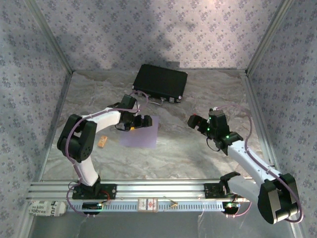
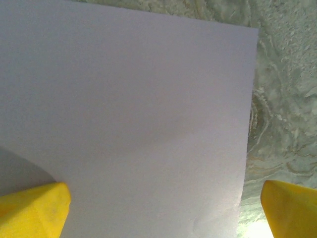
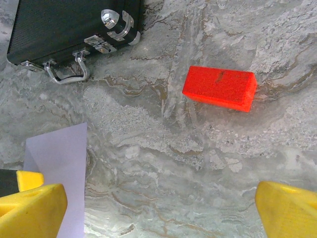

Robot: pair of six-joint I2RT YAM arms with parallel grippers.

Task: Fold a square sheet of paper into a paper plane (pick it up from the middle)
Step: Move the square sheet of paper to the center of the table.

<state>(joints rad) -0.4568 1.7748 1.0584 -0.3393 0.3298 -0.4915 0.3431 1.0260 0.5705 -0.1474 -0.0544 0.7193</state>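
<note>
sheet: the square sheet of paper [image 1: 142,132] is pale lilac, lying flat and unfolded on the tabletop [image 1: 198,158]. No crease that I can see.
sheet vs case: it's on the arm-base side of the black case [image 1: 161,82], a bit to the case's left and clearly apart from it. Grey marbled surface shows between the two.
left jaws: wide open, sitting over the edge of the sheet that faces the case. In the left wrist view the paper [image 2: 129,114] takes up most of the shot. One yellow finger [image 2: 34,208] is over the paper with its shadow next to it, and the other finger [image 2: 290,208] is past the paper's side edge, over bare tabletop. Can't tell if either one is actually touching. Nothing held.
left arm: the left arm [image 1: 94,131] comes in from the side of the sheet away from the case's right end.
right jaws: also wide open and holding nothing, on the arm-base side of the case and off past its right end. Well clear of the sheet, just over bare tabletop. Both yellow fingers [image 3: 285,210] show at the bottom corners of the right wrist view.
right wrist view: one corner of the sheet [image 3: 59,163] pokes in at lower left, with the case [image 3: 64,27] and its metal handle [image 3: 67,74] at top left.
red block: a small red block [image 3: 220,88] lies on the tabletop right of the case's handle side, not touching the case.
tan bit: a little tan block [image 1: 102,142] sits further from the case than the sheet does, off the sheet's left side.
walls: patterned fabric walls [image 1: 158,29] stand behind the case and down both sides.
</note>
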